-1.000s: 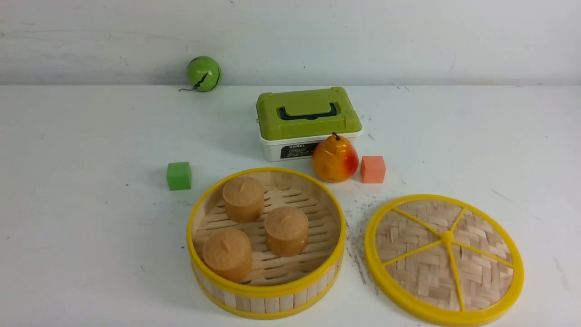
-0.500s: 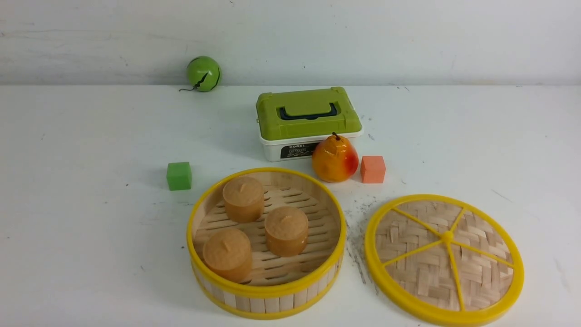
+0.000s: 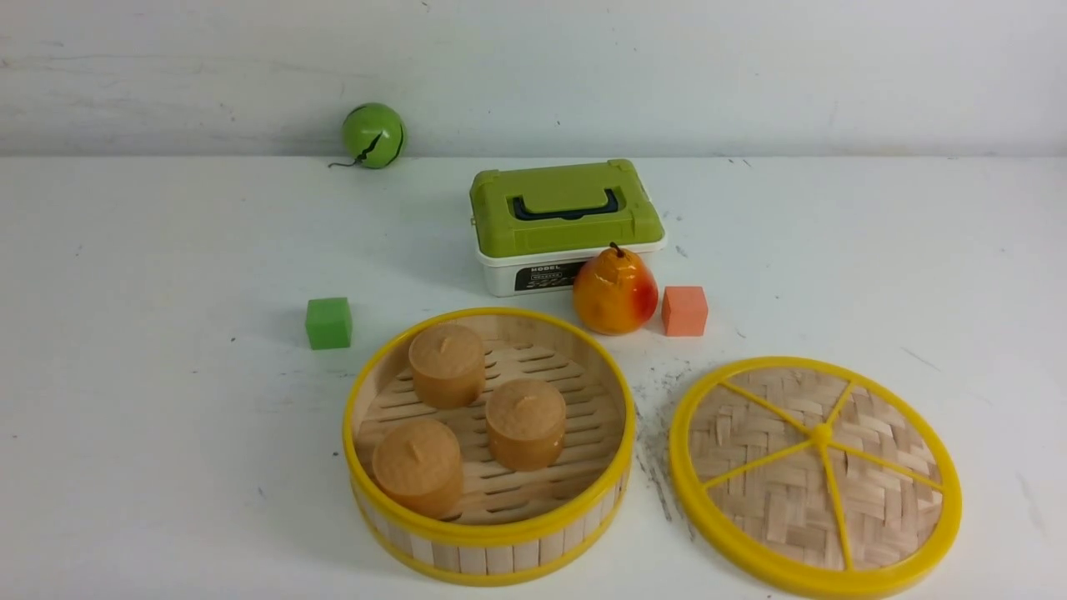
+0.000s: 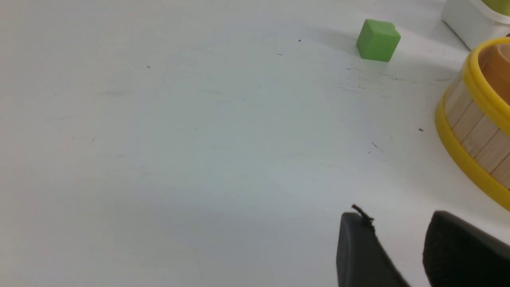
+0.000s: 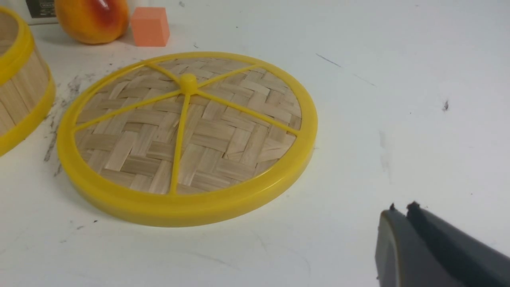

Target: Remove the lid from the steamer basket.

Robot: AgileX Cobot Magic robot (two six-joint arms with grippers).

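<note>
The lid (image 3: 775, 492), a round of woven pale bamboo with a yellow rim and five spokes from a hub, lies flat on the bench (image 3: 167, 417) by its near edge toward the right corner, beside the open basket (image 3: 488, 533). The left jaws (image 4: 392, 239) stand partly open and empty; the right jaws (image 5: 402, 215) are nearly closed, holding nothing.

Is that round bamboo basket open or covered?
Open: its woven lid lies beside it on the table, and three small brown pots show inside the basket.
</note>
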